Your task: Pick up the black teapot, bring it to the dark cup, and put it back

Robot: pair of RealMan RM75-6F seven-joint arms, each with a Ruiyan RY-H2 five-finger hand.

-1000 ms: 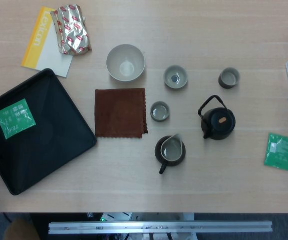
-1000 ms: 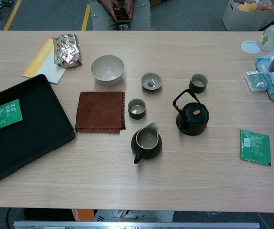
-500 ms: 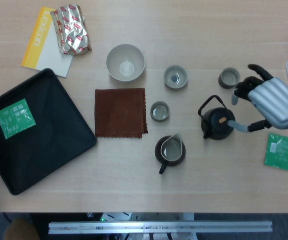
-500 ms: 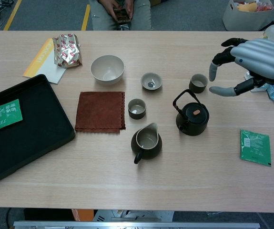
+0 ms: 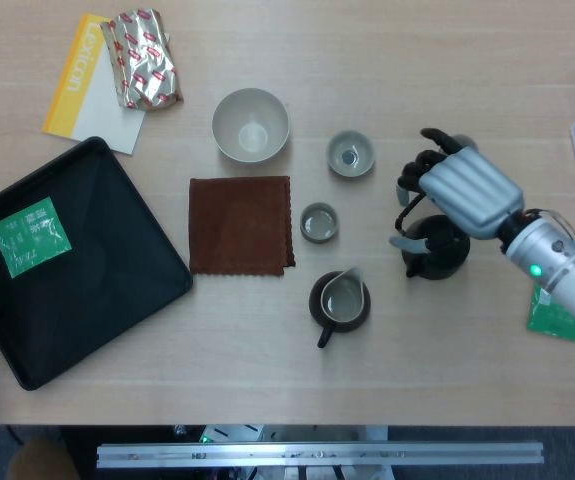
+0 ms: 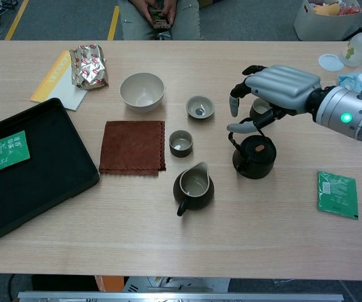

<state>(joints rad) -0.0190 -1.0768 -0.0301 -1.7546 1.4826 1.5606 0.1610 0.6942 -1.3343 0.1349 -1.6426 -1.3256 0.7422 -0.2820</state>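
The right hand hangs over the black teapot with its fingers spread apart, holding nothing. The teapot stands on the table, just in front of the dark cup and beside the dark pitcher. A yellow booklet up at the far left has letters on it too small to read.

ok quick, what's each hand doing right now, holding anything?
Left hand: not in view.
Right hand: open, fingers spread and curved above the black round teapot and its arched handle, holding nothing yet.
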